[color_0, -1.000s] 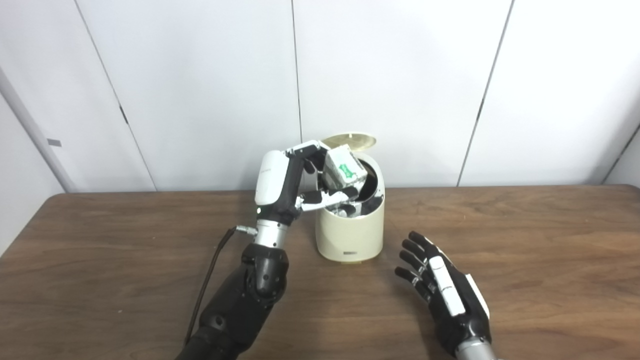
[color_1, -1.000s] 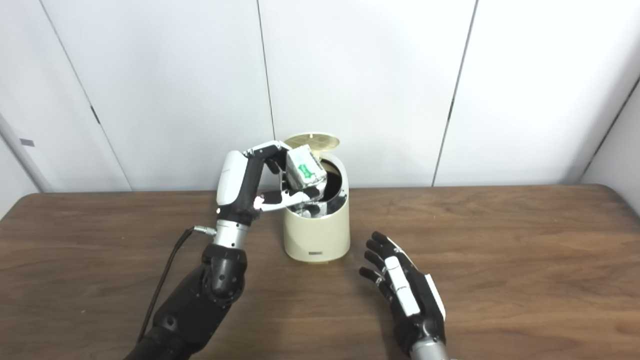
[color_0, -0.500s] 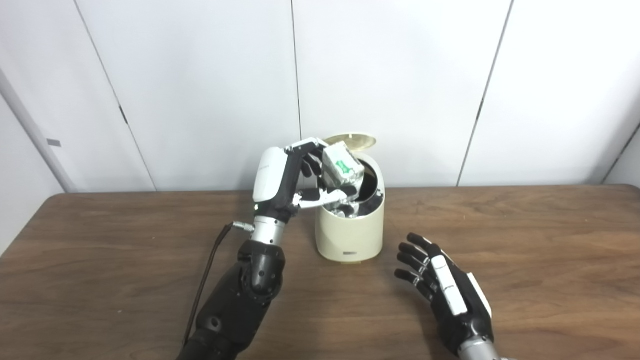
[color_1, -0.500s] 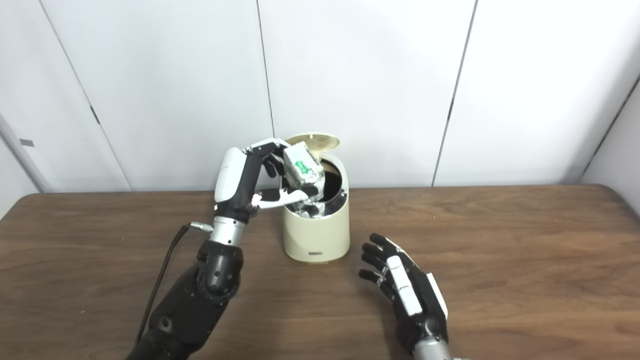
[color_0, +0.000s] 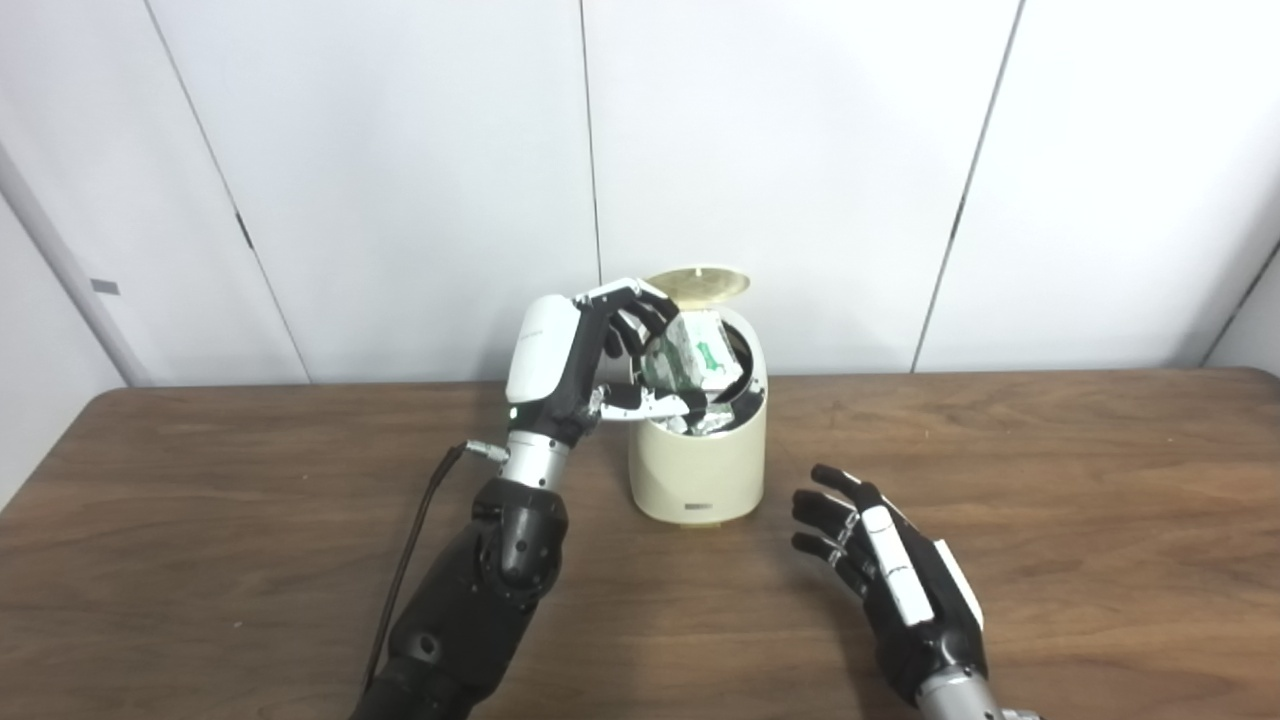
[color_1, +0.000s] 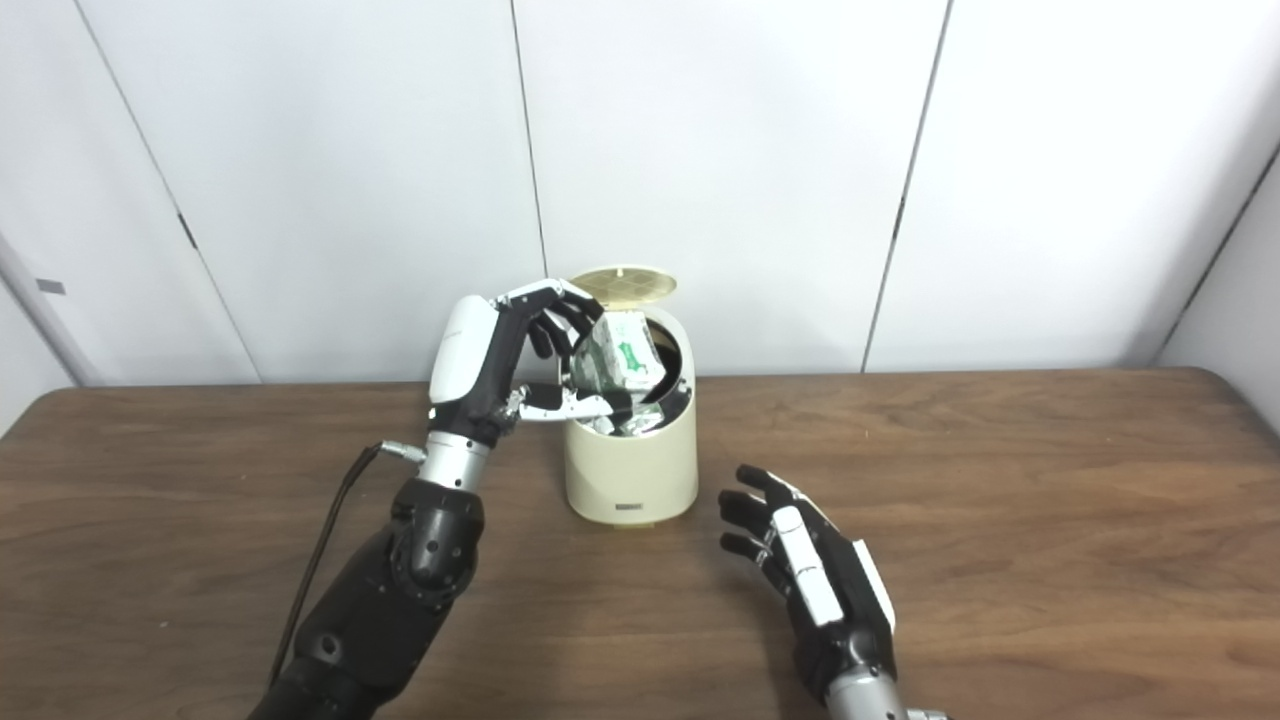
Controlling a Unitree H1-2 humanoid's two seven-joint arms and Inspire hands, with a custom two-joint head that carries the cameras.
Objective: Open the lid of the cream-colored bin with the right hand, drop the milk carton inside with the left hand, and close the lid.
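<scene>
Your left hand (color_0: 590,355) is raised at the bin's left rim, fingers spread apart and curled over the opening; whether they touch the milk carton (color_0: 700,350) cannot be told. The carton sits tilted in the mouth of the cream-colored bin (color_0: 700,470). The lid (color_0: 700,283) stands open at the rear. Your right hand (color_0: 890,580) lies low over the wooden table (color_0: 1100,500), near the bin's right side, fingers apart, holding nothing.
</scene>
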